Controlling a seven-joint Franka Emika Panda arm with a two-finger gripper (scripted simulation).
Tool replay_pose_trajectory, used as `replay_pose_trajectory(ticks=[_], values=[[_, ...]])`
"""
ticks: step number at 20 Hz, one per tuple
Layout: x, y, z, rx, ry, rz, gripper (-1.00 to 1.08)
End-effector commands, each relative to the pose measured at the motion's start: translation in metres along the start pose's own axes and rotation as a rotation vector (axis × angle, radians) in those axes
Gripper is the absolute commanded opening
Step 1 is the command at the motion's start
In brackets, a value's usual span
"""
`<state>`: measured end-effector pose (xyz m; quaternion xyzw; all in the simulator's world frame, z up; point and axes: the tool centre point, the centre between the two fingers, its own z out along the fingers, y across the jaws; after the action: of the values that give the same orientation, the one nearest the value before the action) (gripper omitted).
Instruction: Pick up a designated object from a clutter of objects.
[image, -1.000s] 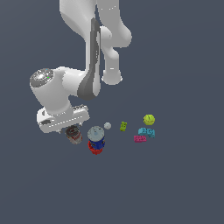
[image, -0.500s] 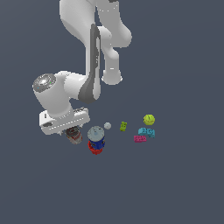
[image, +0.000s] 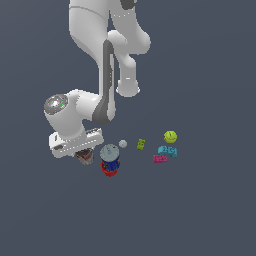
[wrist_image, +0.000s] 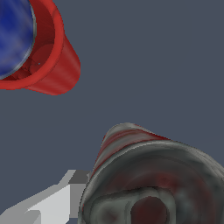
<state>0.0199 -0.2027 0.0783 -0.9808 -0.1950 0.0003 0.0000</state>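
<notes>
The end effector (image: 84, 154) sits low over the red-and-white can (wrist_image: 153, 179); I cannot tell if it grips. Lifting seems left. The blue can (image: 110, 159) stands just beside.

The white arm (image: 107, 60) comes down from the top of the exterior view, folds at a grey-banded elbow and ends in a bulky wrist (image: 67, 117) held low toward that view's left. The pincer (image: 84, 156) hangs beneath the wrist, pointing down. The wrist view shows one pale grey finger (wrist_image: 48, 203); how wide the jaws stand cannot be told.
</notes>
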Motion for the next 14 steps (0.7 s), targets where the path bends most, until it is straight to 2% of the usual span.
replay_pose_trajectory(ticks=[1, 14], values=[[0.0004, 0.0, 0.001, 0.0, 0.0, 0.0, -1.0], [0.0009, 0.0006, -0.0051, -0.001, 0.001, 0.0, -1.0]])
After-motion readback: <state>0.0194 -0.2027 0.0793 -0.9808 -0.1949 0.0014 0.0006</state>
